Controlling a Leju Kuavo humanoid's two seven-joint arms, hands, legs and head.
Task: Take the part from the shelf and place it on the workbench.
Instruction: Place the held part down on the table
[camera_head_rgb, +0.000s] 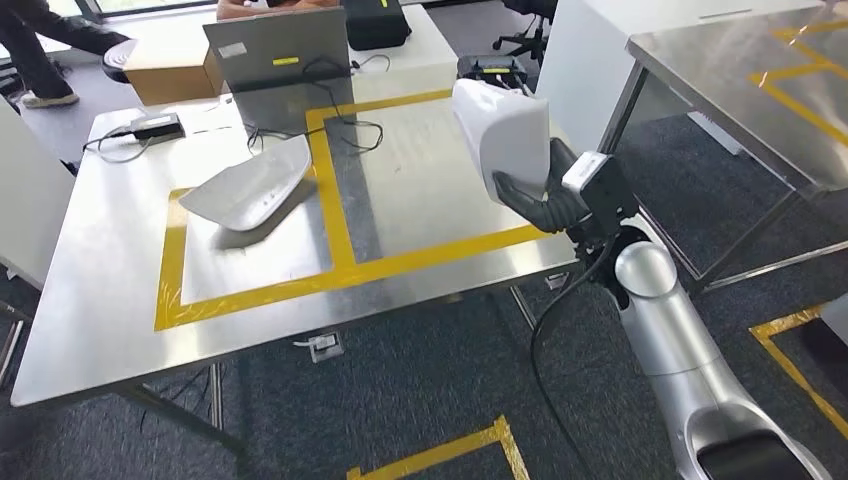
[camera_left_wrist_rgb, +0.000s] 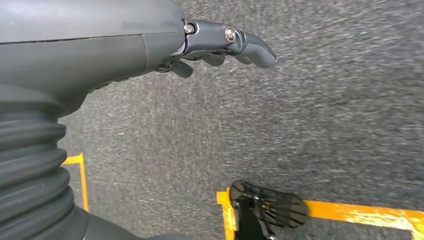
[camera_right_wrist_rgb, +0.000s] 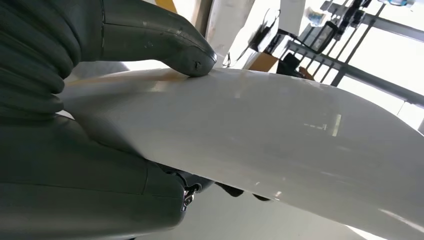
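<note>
- White part is up in the air over the bench's right edge, standing tall, not touching the top.
- Right hand has it gripped at the lower end; up close the thumb presses one face and dark fingers wrap under the other.
- Right arm reaches up from the lower right, wrist bent toward the bench.
- Second part lies flat inside the yellow tape.
- Left hand hangs over carpet, holding nothing, fingers loosely apart.
</note>
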